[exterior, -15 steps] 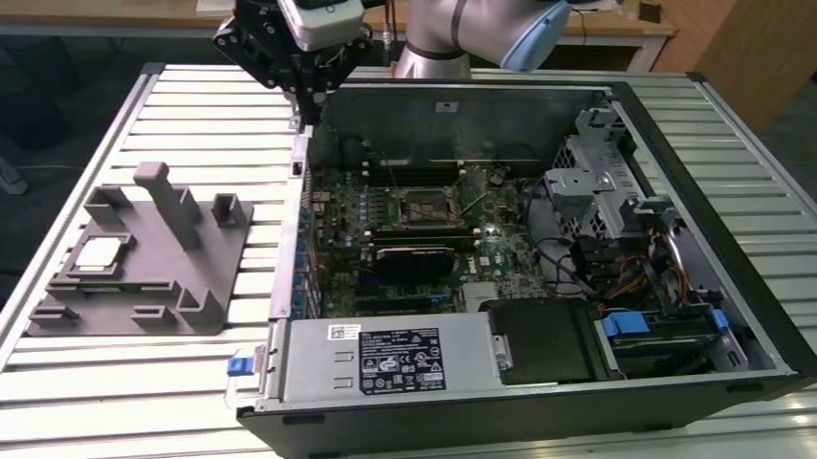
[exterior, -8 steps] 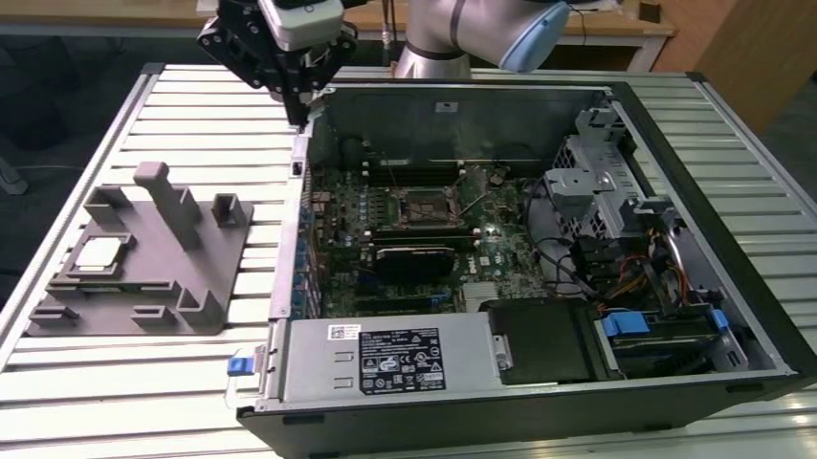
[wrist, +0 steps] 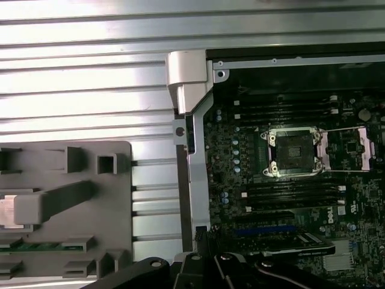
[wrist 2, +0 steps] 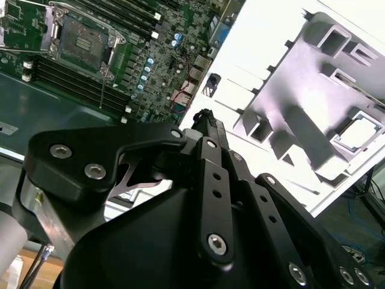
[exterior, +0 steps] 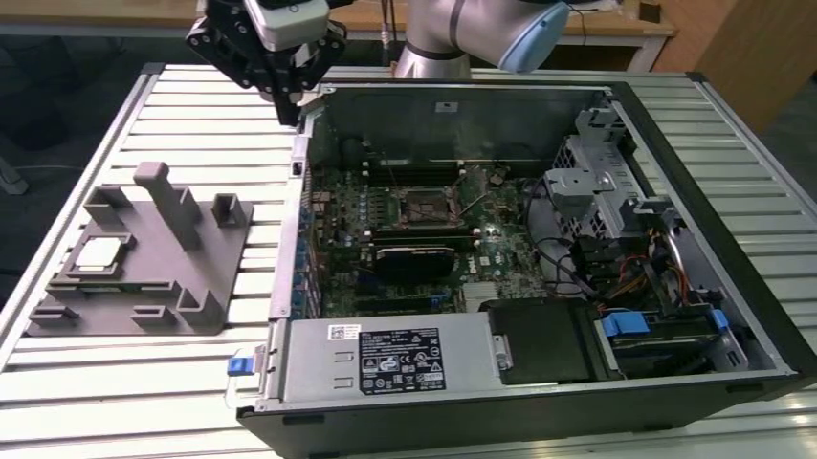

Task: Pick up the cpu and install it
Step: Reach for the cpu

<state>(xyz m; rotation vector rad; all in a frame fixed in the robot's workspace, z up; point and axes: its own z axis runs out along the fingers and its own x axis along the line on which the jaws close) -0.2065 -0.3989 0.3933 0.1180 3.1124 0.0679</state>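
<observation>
The gripper (exterior: 290,113) is being held above the far corner of the open PC case (exterior: 511,120), on the exterior view's left, right over the spot where the case wall meets the slatted metal table (exterior: 191,105). Its fingers are being shown pressed together, w/ nothing pinched between them. In the second wrist view the gripper (wrist 2: 206,115) is being seen tapering to one closed tip. In the first wrist view the tip (wrist: 201,233) is being seen over the case's edge.

The cpu (exterior: 99,252) is being carried by the grey fixture (exterior: 191,287), lying flat in a shallow recess on the fixture's side nearest the exterior view's left. The fixture is being supported by the table beside the case, well apart from the gripper. In the second wrist view the cpu (wrist 2: 359,133) is being seen as a pale square seated in the fixture (wrist 2: 289,78), silvery top facing up. The fixture (wrist: 72,241) is also being caught in the first wrist view.

Inside the case, the mobo's socket (exterior: 424,206) is being shown w/ its metal frame flipped open and its contact field exposed; this is plain in both wrist views (wrist 2: 84,39) (wrist: 295,150). A black card (exterior: 411,260) is being seen just near the socket, and the PSU (exterior: 383,356) is being seen at the case's near edge.
</observation>
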